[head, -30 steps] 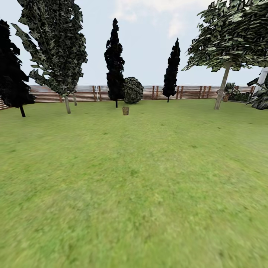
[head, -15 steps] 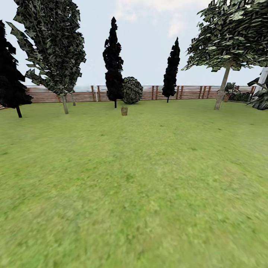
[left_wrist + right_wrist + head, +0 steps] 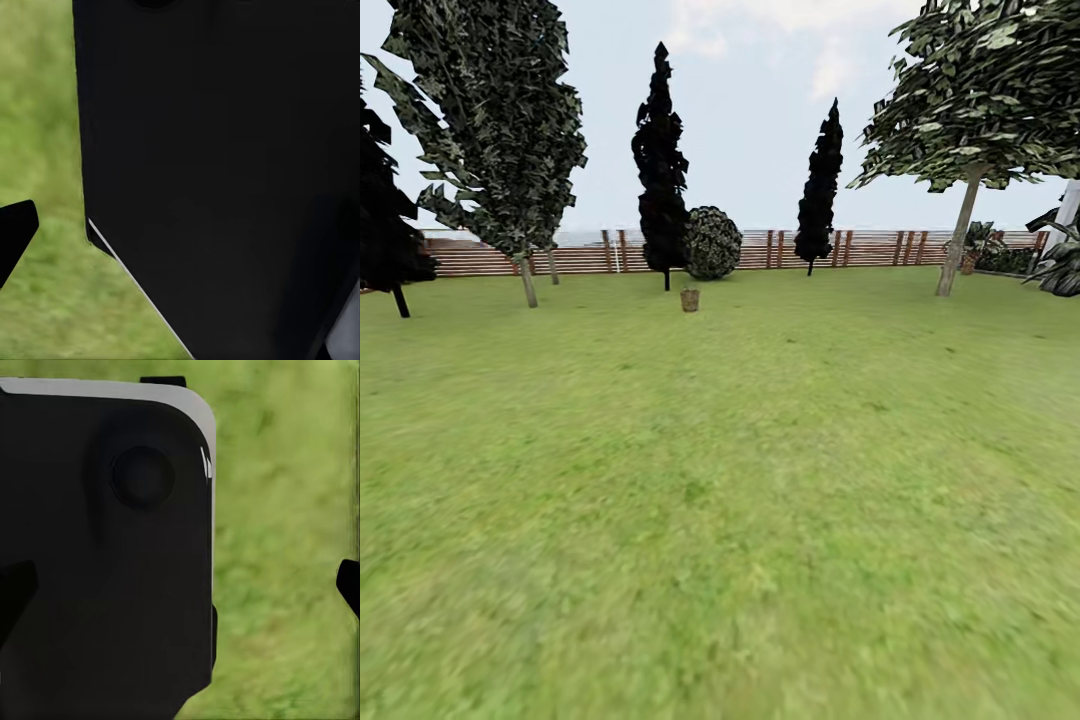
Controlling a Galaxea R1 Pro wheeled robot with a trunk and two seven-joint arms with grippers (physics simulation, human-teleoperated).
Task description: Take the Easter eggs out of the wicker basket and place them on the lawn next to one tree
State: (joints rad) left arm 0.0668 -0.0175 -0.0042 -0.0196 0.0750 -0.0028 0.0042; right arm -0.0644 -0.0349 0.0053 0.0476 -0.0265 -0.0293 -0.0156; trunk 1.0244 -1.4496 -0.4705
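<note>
Stage: approach — judging by the distance to the basket, none of the picking or placing has begun.
Wicker basket point(image 3: 690, 300): a small brown shape standing upright on the lawn point(image 3: 740, 470), far off, just in front of a near-black tree point(image 3: 661, 170) and a round bush point(image 3: 713, 243).
Easter eggs: too far away to make out; whether all three lie in the basket cannot be told from here.
Candidate trees: one pale-trunked tree point(image 3: 525, 282) stands to the left of the basket, another point(image 3: 960, 235) well to the right, near the fence point(image 3: 860, 249); the left one looks the closer to the basket, so it may be the handier choice.
Left gripper: only a dark fingertip point(image 3: 15, 232) shows at the edge of the left wrist view, beside a large black body panel over grass — how far the claw is spread cannot be told, and nothing is seen in it.
Right gripper: dark tips point(image 3: 349, 585) show at both edges of the right wrist view, with a black panel between them — its opening cannot be judged either.
Left to do: close the wide stretch of grass, reach into the basket, lift out each egg, and set all three beside one tree.
</note>
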